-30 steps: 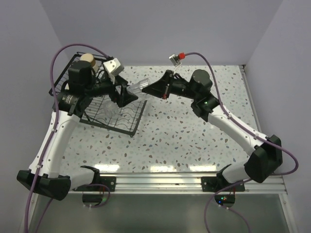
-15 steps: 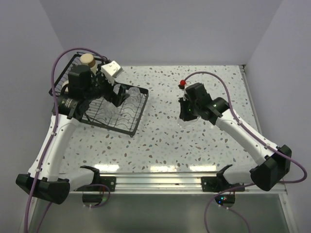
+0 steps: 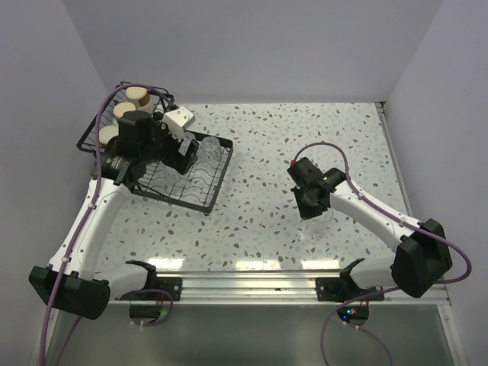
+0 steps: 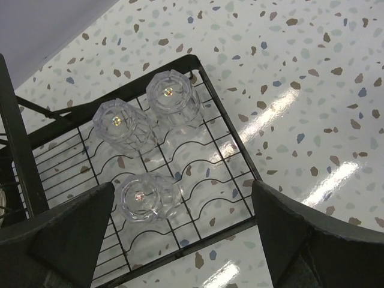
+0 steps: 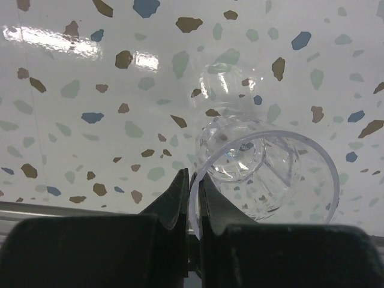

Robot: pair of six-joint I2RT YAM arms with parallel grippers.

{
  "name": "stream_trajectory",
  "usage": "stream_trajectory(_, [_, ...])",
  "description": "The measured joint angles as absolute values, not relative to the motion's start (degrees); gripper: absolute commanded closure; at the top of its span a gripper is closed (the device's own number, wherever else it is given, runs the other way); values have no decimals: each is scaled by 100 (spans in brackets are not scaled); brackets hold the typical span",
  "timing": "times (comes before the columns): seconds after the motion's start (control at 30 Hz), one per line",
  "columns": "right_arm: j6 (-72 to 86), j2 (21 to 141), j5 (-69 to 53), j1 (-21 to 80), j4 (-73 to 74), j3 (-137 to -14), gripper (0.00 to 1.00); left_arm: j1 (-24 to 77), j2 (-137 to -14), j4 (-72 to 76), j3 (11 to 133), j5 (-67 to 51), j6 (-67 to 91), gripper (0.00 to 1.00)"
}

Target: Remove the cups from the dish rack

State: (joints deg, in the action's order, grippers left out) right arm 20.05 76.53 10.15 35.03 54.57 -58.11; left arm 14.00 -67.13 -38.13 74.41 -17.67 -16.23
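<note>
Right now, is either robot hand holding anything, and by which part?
The right gripper pinches a clear tumbler by its rim; the left gripper is open, holding nothing.

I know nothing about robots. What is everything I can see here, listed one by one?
table: one, white with coloured specks, under everything
dish rack: one, black wire, far left of the table
rack glasses: three showing, clear, upside down on the rack's flat tray
held glass: one, clear, pinched at its rim over the table's near right part
cream cups: three, cream, in the rack's raised basket
cables: purple, looping off both arms
arms: two, white and black, bolted at the near edge
left tool: black, open, above the rack
right tool: black, shut on the held glass
</note>
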Motion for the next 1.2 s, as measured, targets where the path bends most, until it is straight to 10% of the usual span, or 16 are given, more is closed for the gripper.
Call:
stream_trajectory(0.37, [2536,7411,1538,3509,4779,-5037,98,1400,-7096,-3892,7000,-1015,-2018,7])
stream_trajectory(0.67, [2799,7048,1712,3509,4615,-4856,58,1448,-7601,-3896,6849,-349,-2390,9])
stream_trajectory(1.2, [2762,6530,1542,3509,4646,-5186,53,1621,-9159,-4010,7133,519,-3116,0])
